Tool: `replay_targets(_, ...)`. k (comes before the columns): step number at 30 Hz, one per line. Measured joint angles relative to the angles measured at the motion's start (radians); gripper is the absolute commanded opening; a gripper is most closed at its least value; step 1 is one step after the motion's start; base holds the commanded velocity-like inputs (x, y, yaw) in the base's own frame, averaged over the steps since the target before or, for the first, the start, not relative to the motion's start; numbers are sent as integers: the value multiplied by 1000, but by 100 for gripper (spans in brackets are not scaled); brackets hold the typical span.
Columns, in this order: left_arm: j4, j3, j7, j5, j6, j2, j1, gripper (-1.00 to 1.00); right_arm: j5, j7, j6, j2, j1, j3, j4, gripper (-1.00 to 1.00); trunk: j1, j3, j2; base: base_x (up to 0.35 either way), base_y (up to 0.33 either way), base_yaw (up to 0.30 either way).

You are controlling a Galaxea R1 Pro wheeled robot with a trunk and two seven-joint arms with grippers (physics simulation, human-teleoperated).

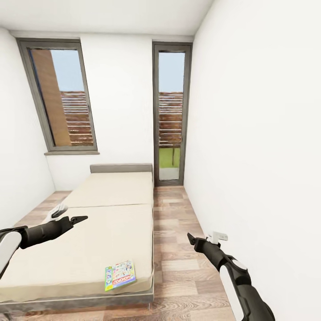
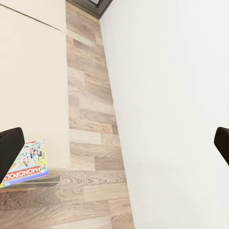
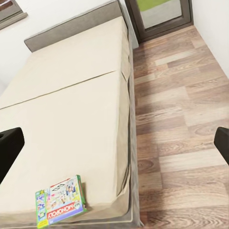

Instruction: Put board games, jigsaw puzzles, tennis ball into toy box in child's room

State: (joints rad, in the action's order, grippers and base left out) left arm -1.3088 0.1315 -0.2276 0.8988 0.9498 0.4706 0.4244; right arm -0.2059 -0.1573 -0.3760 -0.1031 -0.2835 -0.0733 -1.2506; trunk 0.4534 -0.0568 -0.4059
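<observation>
The left gripper [image 1: 73, 217] hangs over the near half of the bed [image 1: 96, 232], its two fingers spread apart with nothing between them; the left wrist view agrees, with a dark fingertip at each side edge and open space across the middle. The right gripper [image 1: 196, 240] is held above the wooden floor [image 1: 178, 263] in the aisle between the bed and the white wall [image 1: 258, 147]. In the right wrist view its fingertips also sit wide apart, so it too is released and empty.

Outward from the arms, the Monopoly box [image 1: 120, 275] lies flat on the mattress close to the near right corner, clear of both grippers. It shows again in the left wrist view [image 2: 26, 163] and the right wrist view [image 3: 60, 200].

Judging by this, the step in hand is the approach to the bed to collect a board game (nothing is carried yet). The next move probably calls for bringing one open gripper down over the box edge near the mattress corner; a flat box on a soft surface may be awkward to pinch.

The red band on the lid reads "MONOPOLY". The smaller print is too fine to read.
</observation>
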Motion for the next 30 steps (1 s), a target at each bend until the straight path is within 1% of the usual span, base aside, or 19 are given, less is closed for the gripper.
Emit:
replay_targets(13,0,0,0,2,0,-1,0,100,2,-6,0,0,0,1,-4,100,50,41,-91,0,0,0)
replay_targets(15,0,0,1,2,0,-1,0,100,2,-6,-1,0,0,10,-5,100,58,48,-105,0,0,0)
replay_targets(20,1,0,1,2,0,-1,0,100,3,-1,0,1,0,49,-5,100,77,63,-140,0,0,0)
replay_targets(24,2,0,1,1,0,-1,-1,100,4,-1,1,1,0,59,-5,100,92,74,-167,0,0,0)
replay_targets(30,3,1,1,2,-1,-1,-1,100,4,0,1,1,0,62,-4,100,115,93,-209,0,0,0)
